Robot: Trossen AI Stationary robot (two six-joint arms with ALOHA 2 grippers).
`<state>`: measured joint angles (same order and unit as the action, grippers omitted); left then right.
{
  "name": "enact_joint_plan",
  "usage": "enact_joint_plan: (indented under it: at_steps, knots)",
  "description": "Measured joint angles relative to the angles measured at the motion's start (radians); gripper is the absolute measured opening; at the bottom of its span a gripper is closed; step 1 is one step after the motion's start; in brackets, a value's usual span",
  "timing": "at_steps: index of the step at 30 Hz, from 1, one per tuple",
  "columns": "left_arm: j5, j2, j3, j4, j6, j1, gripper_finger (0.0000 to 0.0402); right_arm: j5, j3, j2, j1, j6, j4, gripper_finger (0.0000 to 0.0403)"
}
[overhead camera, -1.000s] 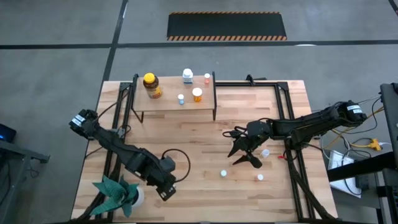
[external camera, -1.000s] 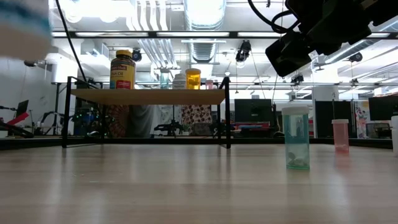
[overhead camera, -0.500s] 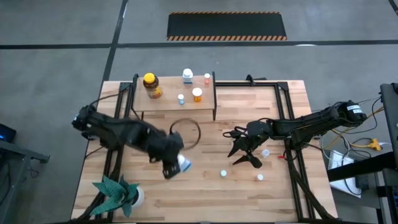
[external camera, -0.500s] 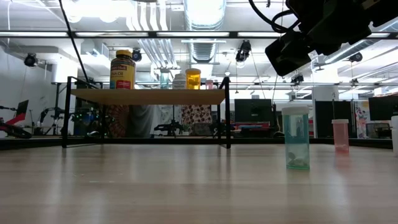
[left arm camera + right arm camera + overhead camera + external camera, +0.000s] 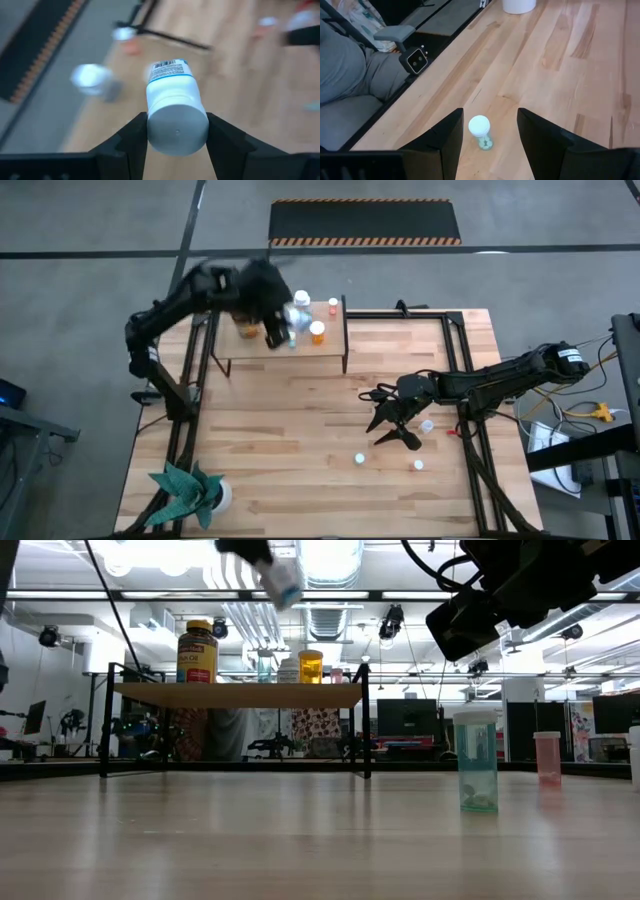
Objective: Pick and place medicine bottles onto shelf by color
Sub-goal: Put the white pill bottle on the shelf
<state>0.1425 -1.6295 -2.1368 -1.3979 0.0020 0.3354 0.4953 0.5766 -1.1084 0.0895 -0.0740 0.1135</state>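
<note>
A white bottle with a blue label [image 5: 176, 107] is held clamped between the fingers of the left gripper [image 5: 280, 325], which is raised over the shelf [image 5: 230, 348], so the carrying step is judged nearly done and the placing step about to begin. In the left wrist view the bottle is seen cap-first, its long axis running along the fingers and away from the camera; in the low view the same bottle [image 5: 282, 578] hangs tilted well above the shelf board [image 5: 236, 694], not upright. On the shelf there stand already an amber jar [image 5: 244, 318] at the end farthest from the right arm, a white bottle [image 5: 301, 301] and a small pink one [image 5: 333, 305] along the far edge, and an orange bottle [image 5: 317, 332] near the front edge. The next move is judged to call for the bottle to be turned upright and lowered beside the white one, clear of its neighbours, before the fingers are parted. The right gripper [image 5: 396, 427] waits low over the table well away from the shelf, its fingers apart and empty, a small white-capped bottle [image 5: 480, 131] standing between them in the right wrist view. Other small bottles [image 5: 359, 459] are left on the table near it.
</note>
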Motion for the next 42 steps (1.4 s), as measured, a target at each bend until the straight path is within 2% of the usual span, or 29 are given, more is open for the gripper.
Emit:
enact_joint_plan:
  at_steps: [4, 7, 16, 23, 30, 36, 42]
  knots:
    - [-0.001, -0.022, 0.012, -0.072, 0.102, 0.150, 0.0148, 0.000, 0.000, 0.000, 0.000, -0.006, 0.000, 0.0176]
    - [0.003, -0.059, 0.015, -0.103, 0.140, 0.197, 0.0148, 0.000, 0.000, 0.000, 0.000, -0.011, 0.001, 0.0176]
    - [-0.003, -0.186, 0.011, -0.116, 0.236, 0.202, 0.0148, 0.000, -0.001, 0.000, -0.003, -0.018, 0.003, 0.0176]
    - [0.059, -0.248, 0.011, -0.159, 0.291, 0.209, 0.0148, 0.000, -0.004, 0.000, -0.003, -0.016, 0.003, 0.0176]
    - [0.076, -0.272, 0.011, -0.159, 0.385, 0.208, 0.0149, 0.000, -0.005, 0.000, -0.003, -0.016, 0.002, 0.0176]
    - [0.128, -0.275, 0.011, -0.158, 0.452, 0.208, 0.0181, 0.000, -0.005, 0.000, -0.003, -0.016, 0.002, 0.0176]
    - [0.128, -0.275, 0.011, -0.157, 0.484, 0.208, 0.0190, 0.000, -0.005, 0.000, -0.003, -0.016, 0.001, 0.0176]
